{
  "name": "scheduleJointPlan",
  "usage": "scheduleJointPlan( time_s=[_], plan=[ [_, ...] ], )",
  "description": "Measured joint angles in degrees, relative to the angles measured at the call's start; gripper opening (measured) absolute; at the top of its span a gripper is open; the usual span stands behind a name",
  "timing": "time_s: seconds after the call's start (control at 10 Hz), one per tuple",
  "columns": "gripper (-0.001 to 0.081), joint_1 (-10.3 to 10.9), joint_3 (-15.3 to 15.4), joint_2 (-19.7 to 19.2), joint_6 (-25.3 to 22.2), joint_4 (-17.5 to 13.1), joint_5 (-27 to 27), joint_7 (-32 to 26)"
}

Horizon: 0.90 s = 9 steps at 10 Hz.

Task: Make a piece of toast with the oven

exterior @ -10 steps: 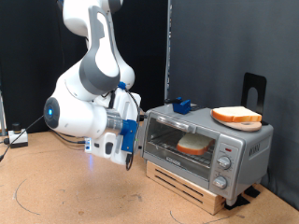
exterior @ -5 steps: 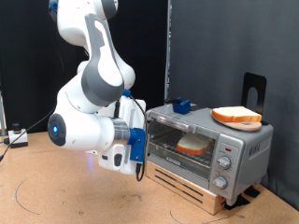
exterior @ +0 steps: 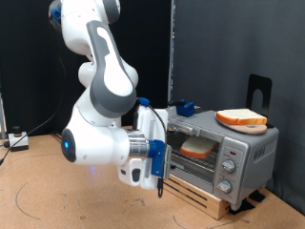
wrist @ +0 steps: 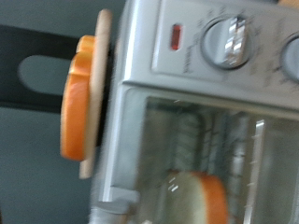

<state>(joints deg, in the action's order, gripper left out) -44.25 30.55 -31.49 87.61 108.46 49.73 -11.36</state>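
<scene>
Exterior view: the oven (exterior: 212, 151), a silver toaster oven, stands on a low slatted wooden stand (exterior: 205, 195) toward the exterior view's right, on a brown table (exterior: 57, 200). Its glass door is closed; the piece of toast (exterior: 196, 148) lies inside on the rack, visible through the glass. A second slice (exterior: 240, 118) rests on a thin board on the oven's roof, near the roof's right end. A small blue object (exterior: 184, 107) sits at the roof's rear left corner. Round knobs (exterior: 229, 164) line the front panel right of the door. A black bracket (exterior: 258, 93) rises behind the oven against a dark curtain.

The white arm (exterior: 100, 105) fills the view's centre-left; the gripper (exterior: 158, 172) hangs directly in front of the oven's left front corner, partly masking the door's left edge. Whether its fingers are spread or closed cannot be told, and nothing is seen between them. Bare table lies below and to the left of the arm; cables (exterior: 14, 141) sit at the far left edge.

Wrist view (blurred): the oven front (wrist: 206, 112) appears turned sideways, with knobs (wrist: 228, 42) and a red indicator (wrist: 174, 37) on the panel, the roof slice (wrist: 77, 98) on its board, and the toast inside (wrist: 200, 198) behind the glass. The fingers do not show here
</scene>
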Motion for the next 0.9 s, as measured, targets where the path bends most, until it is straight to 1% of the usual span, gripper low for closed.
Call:
scheduleJointPlan(
  time_s=[0.1,0.2,0.4,0.5,0.7,0.9],
  plan=[
    [0.0805,1.29,0.04,-3.19,-3.31,-3.72,-1.68,2.99],
    [0.0805,2.69,0.04,-6.00,-4.54,-6.95,-3.41,4.56],
    [0.0805,5.27,-0.29,-9.88,-3.75,-11.73,-6.06,4.92],
    [0.0805,5.20,-0.29,-9.88,-3.77,-11.56,-5.82,4.92],
    [0.0805,4.74,-0.30,-10.89,-7.43,-11.92,-5.88,3.43],
    [0.0805,5.10,-0.66,-13.66,-6.27,-12.94,-7.56,1.26]
  ],
)
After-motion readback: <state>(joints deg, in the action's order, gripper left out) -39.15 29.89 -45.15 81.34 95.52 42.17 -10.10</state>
